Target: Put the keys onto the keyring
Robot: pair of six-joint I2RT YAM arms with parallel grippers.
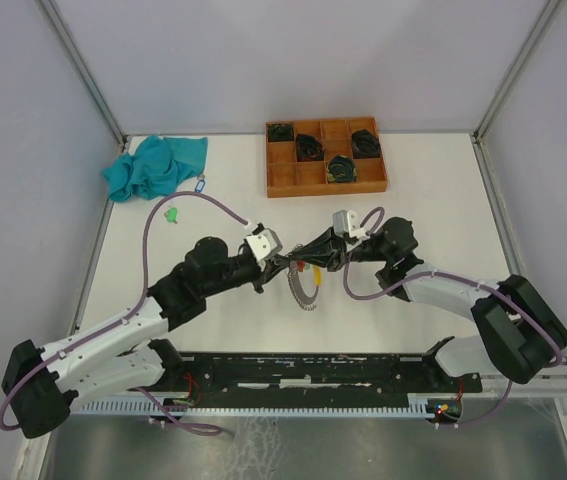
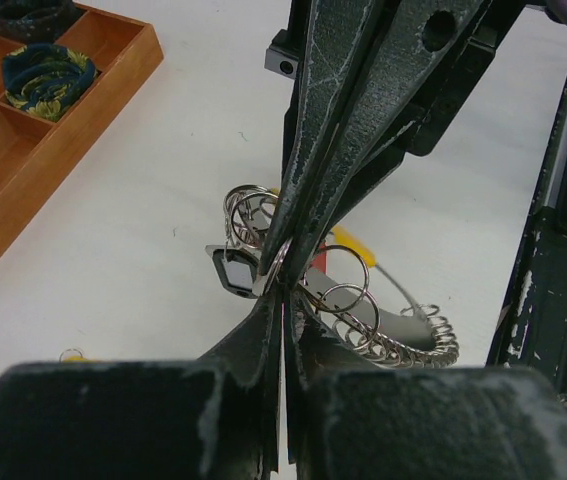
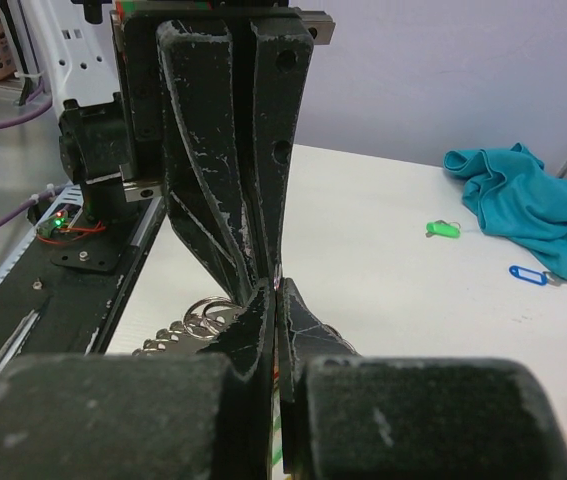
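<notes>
The keyring is a curved metal bar strung with several small split rings, held up over the table between both arms. My left gripper is shut, its tips pinching one of those rings. My right gripper comes in from the opposite side, shut, tips touching the same ring cluster; what it pinches is mostly hidden. A yellow-tagged key shows just in front of the right fingers. A green-tagged key and a blue-tagged key lie loose on the table, far left.
A wooden compartment tray with black coiled bundles stands at the back centre. A teal cloth lies crumpled at the back left, next to the blue-tagged key. The green-tagged key sits nearer. A black rail runs along the near edge.
</notes>
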